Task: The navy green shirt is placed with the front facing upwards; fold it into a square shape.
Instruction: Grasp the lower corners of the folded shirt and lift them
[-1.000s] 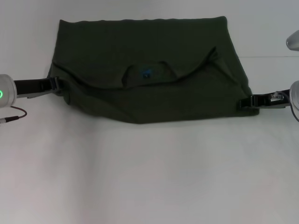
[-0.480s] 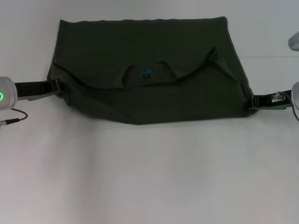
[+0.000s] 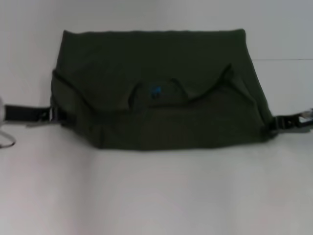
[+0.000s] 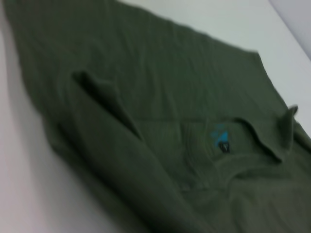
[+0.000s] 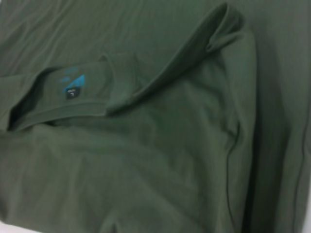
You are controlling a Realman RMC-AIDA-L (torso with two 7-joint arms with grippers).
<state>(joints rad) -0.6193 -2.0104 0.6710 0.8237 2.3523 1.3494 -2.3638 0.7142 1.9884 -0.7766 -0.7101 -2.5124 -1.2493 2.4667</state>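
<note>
Gripping the left edge of the navy green shirt (image 3: 156, 83), the left gripper (image 3: 55, 114) sits low at the cloth's near-left corner, its dark fingers reaching in from the side; they look pinched on the fabric, though the blur makes the hold hard to confirm. The shirt lies spread across the white table (image 3: 156, 196), toward the far side, already doubled over: a folded layer runs along the near half, and the neck opening with its small blue label (image 3: 155, 91) shows in the middle, a little ridge of collar standing up to either side. At the far right, the right gripper (image 3: 275, 124) meets the shirt's near-right corner in the same way, apparently clamped on the hem.

The main risk, as I judge it, is uneven travel. If one arm carries its corner faster or higher than the other, the fold line will skew and the result will be a trapezoid, not a square. A thin pinch could also slip mid-lift, dropping one corner and bunching the layer. The loose upper fold near the collar may slide or roll when the cloth is dragged, leaving wrinkles trapped underneath.
</note>
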